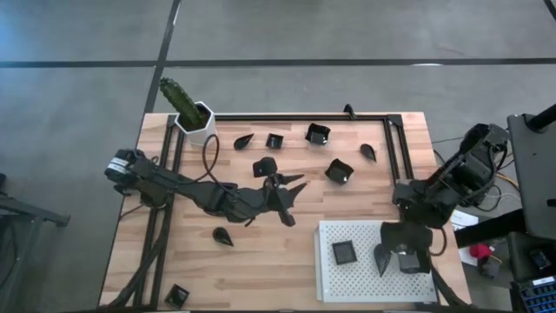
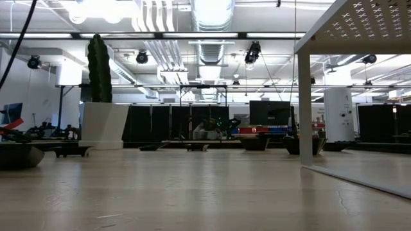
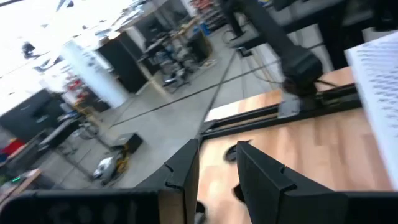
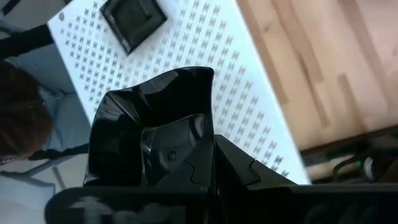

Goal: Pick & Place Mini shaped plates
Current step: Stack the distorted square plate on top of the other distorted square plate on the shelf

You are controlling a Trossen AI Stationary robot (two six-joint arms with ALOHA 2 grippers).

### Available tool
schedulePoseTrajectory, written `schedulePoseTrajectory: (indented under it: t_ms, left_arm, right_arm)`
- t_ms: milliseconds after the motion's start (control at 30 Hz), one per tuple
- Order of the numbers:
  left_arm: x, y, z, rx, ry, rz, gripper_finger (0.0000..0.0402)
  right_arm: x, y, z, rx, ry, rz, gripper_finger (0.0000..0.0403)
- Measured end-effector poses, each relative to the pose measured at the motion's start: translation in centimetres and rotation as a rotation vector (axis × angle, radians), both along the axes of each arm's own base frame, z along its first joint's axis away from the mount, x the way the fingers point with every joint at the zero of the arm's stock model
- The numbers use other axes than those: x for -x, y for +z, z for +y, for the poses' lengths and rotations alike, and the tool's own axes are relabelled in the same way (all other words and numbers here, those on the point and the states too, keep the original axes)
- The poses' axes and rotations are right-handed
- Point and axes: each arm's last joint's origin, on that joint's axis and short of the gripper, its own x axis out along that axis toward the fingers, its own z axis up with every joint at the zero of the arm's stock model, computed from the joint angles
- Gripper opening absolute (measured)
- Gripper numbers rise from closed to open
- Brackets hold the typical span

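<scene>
The right gripper (image 1: 388, 255) hangs over the white tray (image 1: 369, 285) at the table's near right, its fingers clamped on a dark plate (image 4: 149, 134); the wrist view shows the plate tilted on edge between the fingers, above the perforated surface. A square plate (image 1: 345, 252) already lies flat on the tray's left part, with a leaf one between it and the held one.

The left gripper (image 1: 291, 187) reaches across the middle of the table (image 1: 261, 261), fingers spread a moderate gap (image 3: 180, 174) and holding nothing. Its wrist camera sits just far of it.

Other plates are scattered on the wood: a leaf one (image 1: 241, 141) and a square one (image 1: 275, 140) near the far edge, a square one (image 1: 317, 133) further right, a leaf one (image 1: 368, 151) near the right rail, a square one (image 1: 339, 171) mid-right, a leaf one (image 1: 223, 236) near the left arm, and a square one (image 1: 177, 295) at the near left corner.

A cactus pot (image 1: 195, 122) stands at the far left corner
</scene>
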Motion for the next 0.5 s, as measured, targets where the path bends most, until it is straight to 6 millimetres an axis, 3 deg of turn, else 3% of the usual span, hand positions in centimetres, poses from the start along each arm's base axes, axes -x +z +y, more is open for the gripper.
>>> schedulePoseTrajectory:
  t_ms: [500]
  left_arm:
    - [0.4,0.6,0.2,0.037,-0.012,-0.033,0.0106]
  right_arm:
    - [1.3,-1.7,4.1,0.019,0.110,0.154,0.0008]
